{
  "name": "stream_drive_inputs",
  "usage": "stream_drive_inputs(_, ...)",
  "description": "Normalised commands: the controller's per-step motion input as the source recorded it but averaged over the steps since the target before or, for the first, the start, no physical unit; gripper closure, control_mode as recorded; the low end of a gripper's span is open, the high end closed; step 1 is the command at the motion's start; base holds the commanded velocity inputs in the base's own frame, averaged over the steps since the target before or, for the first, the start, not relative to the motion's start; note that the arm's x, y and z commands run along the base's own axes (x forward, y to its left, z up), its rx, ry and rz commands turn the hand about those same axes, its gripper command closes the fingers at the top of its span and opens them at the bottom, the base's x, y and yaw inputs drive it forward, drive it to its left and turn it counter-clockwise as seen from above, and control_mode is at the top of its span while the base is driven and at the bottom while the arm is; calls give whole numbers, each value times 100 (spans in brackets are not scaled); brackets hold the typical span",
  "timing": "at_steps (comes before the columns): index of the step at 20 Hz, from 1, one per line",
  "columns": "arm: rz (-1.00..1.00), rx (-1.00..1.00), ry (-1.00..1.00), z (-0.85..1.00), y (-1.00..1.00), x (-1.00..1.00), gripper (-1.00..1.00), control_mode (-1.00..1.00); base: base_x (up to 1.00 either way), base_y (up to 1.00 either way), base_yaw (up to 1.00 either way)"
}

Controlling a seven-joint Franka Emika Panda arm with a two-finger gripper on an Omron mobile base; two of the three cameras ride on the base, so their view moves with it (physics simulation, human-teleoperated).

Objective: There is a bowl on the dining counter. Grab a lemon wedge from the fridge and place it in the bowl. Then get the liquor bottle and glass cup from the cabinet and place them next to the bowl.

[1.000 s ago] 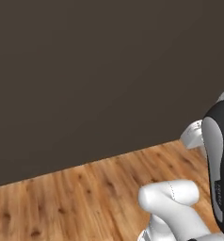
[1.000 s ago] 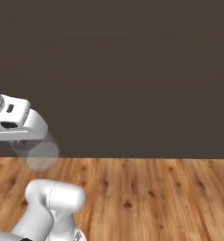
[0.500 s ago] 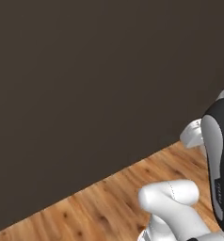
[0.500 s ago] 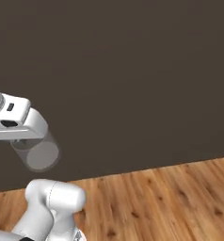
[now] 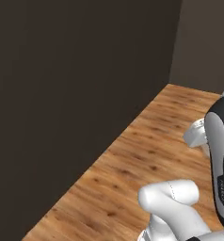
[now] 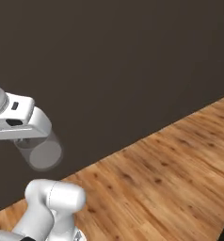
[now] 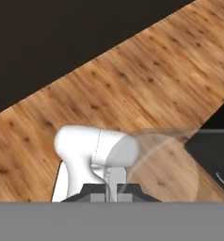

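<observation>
Glass cup (image 6: 41,150) clamped in closed gripper (image 6: 24,139), dark wall (image 5: 62,94) near, open wood floor (image 6: 170,174) alongside.

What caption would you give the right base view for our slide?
Shut gripper carries the clear glass cup above a wooden floor, beside a dark wall.
</observation>
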Motion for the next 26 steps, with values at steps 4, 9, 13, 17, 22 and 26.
stream_drive_inputs(4,0,0,0,0,0,0,100,100,37,-27,-71)
stream_drive_inputs(9,0,0,0,0,0,0,100,100,56,-20,-65)
stream_drive_inputs(13,0,0,0,0,0,0,100,100,96,4,-51)
stream_drive_inputs(17,0,0,0,0,0,0,100,100,94,45,-40)
stream_drive_inputs(22,0,0,0,0,0,0,100,100,100,71,-36)
stream_drive_inputs(26,0,0,0,0,0,0,100,100,100,80,-35)
